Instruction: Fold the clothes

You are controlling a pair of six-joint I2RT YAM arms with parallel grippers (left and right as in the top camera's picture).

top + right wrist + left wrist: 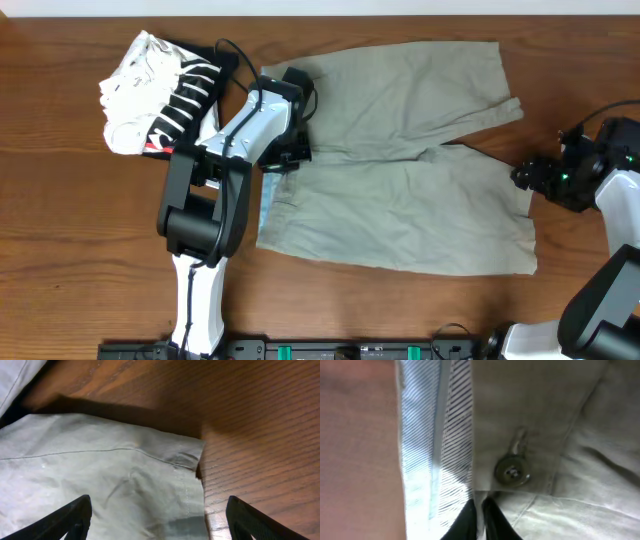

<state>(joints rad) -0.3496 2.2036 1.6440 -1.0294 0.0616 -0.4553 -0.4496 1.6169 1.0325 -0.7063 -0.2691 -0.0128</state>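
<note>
Lying flat on the brown wooden table [60,230], the khaki grey-green cotton shorts [400,190] have their long axis across it, waistband toward the left arm and legs pointing right. The left gripper [290,150] covers part of the waistband, jaws nearly together beside the round button [511,471]; whether they pinch cloth is unclear. The right gripper [160,525] hangs over a leg hem corner, jaws wide apart.
</note>
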